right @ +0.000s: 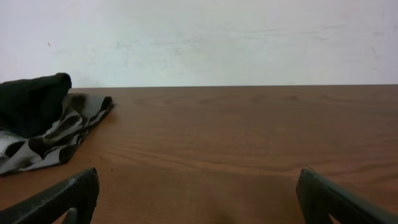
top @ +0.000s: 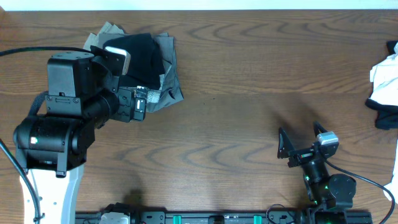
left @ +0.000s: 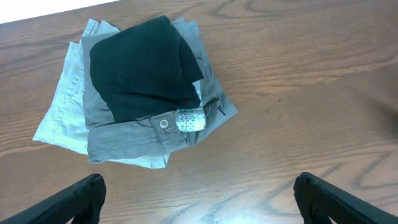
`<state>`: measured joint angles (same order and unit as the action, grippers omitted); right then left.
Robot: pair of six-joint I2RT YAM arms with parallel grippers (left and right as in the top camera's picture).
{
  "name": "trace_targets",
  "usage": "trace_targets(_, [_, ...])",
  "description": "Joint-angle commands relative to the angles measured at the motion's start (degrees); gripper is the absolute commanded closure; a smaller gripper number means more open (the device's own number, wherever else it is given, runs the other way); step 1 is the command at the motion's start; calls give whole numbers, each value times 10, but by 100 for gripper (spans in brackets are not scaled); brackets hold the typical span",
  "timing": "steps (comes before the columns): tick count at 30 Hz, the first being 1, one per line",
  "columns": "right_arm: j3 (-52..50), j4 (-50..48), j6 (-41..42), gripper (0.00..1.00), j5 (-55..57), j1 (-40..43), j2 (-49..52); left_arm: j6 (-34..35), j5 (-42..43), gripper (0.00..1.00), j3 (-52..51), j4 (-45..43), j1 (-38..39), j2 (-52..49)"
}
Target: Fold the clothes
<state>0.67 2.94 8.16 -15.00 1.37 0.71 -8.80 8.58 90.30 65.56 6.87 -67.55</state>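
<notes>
A folded stack of clothes [top: 163, 68] lies at the table's far left. In the left wrist view a black piece [left: 143, 68] is on top, a grey piece with a buttoned waistband [left: 134, 137] lies under it, and a pale blue piece [left: 59, 115] is at the bottom. My left gripper [left: 199, 199] is open and empty, hovering just in front of the stack; in the overhead view it [top: 142, 99] partly hides the stack. My right gripper [top: 300, 140] is open and empty near the front right. The stack shows far left in the right wrist view [right: 43, 121].
A heap of white and black fabric [top: 385, 81] lies at the table's right edge. A black cable [top: 25, 51] runs in from the left. The arm bases stand along the front edge. A pale wall stands behind the table [right: 249, 137].
</notes>
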Motion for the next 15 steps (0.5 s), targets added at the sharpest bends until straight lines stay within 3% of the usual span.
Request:
trace_targets(1, [-3, -2, 8, 1, -2, -3, -3, 7, -3, 2, -3, 0, 3, -2])
trace_targets(9, [-3, -2, 8, 1, -2, -3, -3, 7, -3, 2, -3, 10, 3, 1])
trace_targets(15, [-3, -2, 8, 1, -2, -3, -3, 12, -1, 2, -19, 4, 2, 56])
